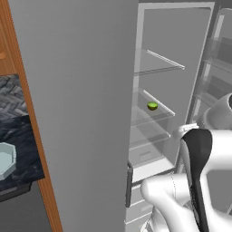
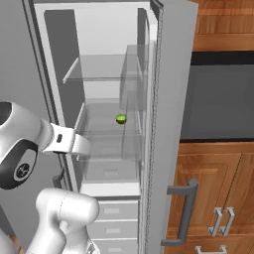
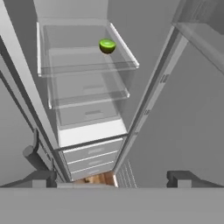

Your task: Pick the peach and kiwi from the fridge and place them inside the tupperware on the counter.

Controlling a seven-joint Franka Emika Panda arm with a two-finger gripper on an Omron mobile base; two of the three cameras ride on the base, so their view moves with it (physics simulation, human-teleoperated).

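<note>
Your gripper (image 3: pixel 113 178) is closest to the hand camera, both dark fingertips (image 3: pixel 43 178) poking up at the bottom with a wide gap between them and nothing held. Going left to right in the left base view, you've got the tupperware (image 1: pixel 6 161) on the counter (image 1: pixel 21 136) at its left edge, then the big grey fridge (image 1: pixel 81 113) door that's shut, with the other door standing open at the far right. Inside, the kiwi (image 1: pixel 152 106) sits on the middle glass shelf (image 1: pixel 154 114), toward the right side. White drawers (image 3: pixel 87 157) sit below the shelves. Can't spot the peach from these angles
</note>
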